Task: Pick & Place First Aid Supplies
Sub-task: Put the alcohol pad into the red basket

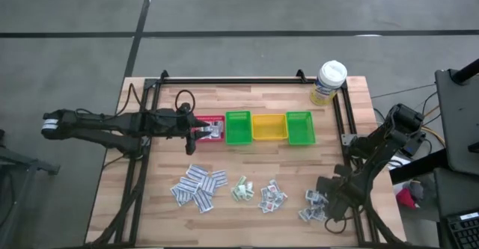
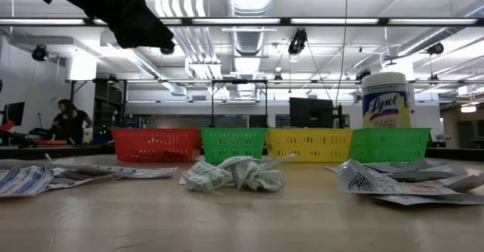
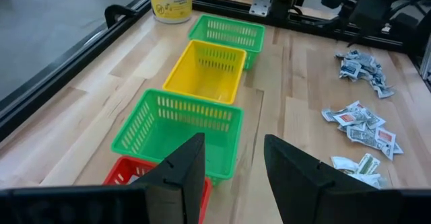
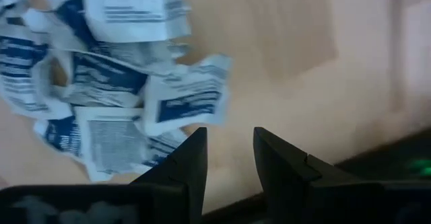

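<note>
Over the red plastic basket (image 1: 212, 128) at the left end of the bin row hangs the left end effector (image 1: 196, 131), fingers apart and nothing seen between them; a few packets already lie in that basket. At the near right of the wooden surface (image 1: 247, 167), the right end effector (image 4: 229, 158) hovers low beside a heap of small white paper packets with blue print (image 4: 101, 83), fingers parted and empty. This looks like the approach to a fresh pick: the next move calls for sliding onto one packet's edge and closing without dragging its neighbours. Three more heaps of packets (image 1: 199, 187) lie along the near side. Two green bins (image 1: 238, 128) and a yellow bin (image 1: 269, 127) sit beyond, and a white-capped bottle (image 1: 330, 82) stands far right. Overlapping packets are the main hindrance.
</note>
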Robot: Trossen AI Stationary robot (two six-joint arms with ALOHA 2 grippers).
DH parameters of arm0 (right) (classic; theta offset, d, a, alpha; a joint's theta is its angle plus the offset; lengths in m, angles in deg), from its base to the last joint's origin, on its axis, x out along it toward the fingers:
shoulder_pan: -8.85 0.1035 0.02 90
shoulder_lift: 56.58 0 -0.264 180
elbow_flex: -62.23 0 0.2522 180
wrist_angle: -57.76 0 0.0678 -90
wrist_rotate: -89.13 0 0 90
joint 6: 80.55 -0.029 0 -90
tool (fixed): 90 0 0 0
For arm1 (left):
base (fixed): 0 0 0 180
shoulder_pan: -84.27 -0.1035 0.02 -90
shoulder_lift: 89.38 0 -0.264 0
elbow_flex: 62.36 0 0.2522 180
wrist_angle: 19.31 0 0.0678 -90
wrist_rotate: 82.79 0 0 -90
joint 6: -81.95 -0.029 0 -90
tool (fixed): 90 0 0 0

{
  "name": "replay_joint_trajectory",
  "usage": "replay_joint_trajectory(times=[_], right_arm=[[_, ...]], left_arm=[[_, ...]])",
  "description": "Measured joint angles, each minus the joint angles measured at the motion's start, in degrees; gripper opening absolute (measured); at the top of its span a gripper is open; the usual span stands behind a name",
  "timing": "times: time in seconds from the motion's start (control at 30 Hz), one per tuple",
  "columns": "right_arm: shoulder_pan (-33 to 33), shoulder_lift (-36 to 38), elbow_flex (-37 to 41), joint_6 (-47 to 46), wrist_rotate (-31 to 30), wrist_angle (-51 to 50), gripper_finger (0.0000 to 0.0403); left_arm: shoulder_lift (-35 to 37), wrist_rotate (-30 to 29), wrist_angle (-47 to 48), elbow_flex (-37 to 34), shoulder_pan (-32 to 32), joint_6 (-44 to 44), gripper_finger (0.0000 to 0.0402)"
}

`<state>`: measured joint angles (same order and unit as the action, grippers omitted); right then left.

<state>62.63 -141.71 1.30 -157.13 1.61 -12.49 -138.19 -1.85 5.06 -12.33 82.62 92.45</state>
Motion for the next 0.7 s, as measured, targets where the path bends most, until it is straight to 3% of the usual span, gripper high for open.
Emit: replay_joint_trajectory(times=[0.13,0.7], right_arm=[[0.0,0.0,1.5,0.0,0.1,4.1,0.0117],[0.0,0.0,4.9,-2.9,0.0,4.8,0.0108]], left_arm=[[0.0,0.0,0.0,0.0,0.0,0.0,0.0147],[0.0,0.0,0.1,0.0,0.0,0.0,0.0147]])
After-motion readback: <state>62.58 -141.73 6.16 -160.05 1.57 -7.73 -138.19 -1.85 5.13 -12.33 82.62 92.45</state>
